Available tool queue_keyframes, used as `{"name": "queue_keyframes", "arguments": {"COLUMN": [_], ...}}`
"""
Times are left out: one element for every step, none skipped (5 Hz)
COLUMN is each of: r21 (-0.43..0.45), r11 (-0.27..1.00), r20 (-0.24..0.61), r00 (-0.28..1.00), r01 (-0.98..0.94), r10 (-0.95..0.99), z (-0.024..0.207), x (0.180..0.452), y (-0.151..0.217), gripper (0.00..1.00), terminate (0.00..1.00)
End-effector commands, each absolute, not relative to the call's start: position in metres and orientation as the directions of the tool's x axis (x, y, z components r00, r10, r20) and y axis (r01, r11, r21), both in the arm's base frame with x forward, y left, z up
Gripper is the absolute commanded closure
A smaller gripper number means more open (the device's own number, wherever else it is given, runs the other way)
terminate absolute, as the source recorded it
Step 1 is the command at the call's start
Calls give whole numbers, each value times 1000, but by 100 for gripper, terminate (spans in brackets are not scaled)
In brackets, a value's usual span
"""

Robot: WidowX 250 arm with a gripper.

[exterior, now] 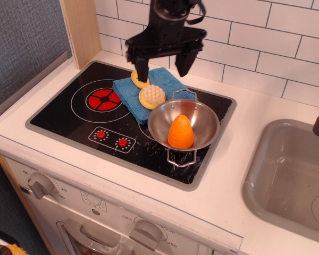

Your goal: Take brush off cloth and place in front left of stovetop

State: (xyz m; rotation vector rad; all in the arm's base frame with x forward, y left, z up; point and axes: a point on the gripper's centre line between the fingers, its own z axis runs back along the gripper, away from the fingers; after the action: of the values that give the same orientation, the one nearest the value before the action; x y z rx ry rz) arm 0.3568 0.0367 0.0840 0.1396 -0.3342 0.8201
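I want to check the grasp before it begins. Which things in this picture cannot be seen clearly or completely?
All in the one camera view:
- Brush: the hand's finger on the picture's left covers part of the handle, so the star mark is hidden.
- Cloth: its far edge is behind the hand; the bowl covers its right corner.
- Stovetop: the right burner lies under cloth and bowl.
- Sink: cut off by the right edge.
- Arm: cut off at the top edge.

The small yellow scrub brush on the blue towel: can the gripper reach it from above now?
Probably yes. The gripper, jaws open, hangs over the blue towel. The small yellow scrub brush lies uncovered on top. The steel bowl sits close beside its bristles and could crowd one jaw.
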Motion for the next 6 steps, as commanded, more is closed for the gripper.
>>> {"name": "queue_keyframes", "arguments": {"r21": [-30,-19,-12,-9,3,2], "r11": [588,573,567,564,568,571], "r20": [326,308,292,288,291,285], "r00": [548,541,540,538,544,548], "r01": [-808,-819,-823,-826,-823,-821], "r10": [770,783,789,792,787,787], "z": [64,52,42,33,31,31], "x": [368,372,377,379,379,377], "y": [68,74,72,71,71,71], "gripper": [0,0,0,0,100,100], "terminate": [0,0,0,0,0,0]}}
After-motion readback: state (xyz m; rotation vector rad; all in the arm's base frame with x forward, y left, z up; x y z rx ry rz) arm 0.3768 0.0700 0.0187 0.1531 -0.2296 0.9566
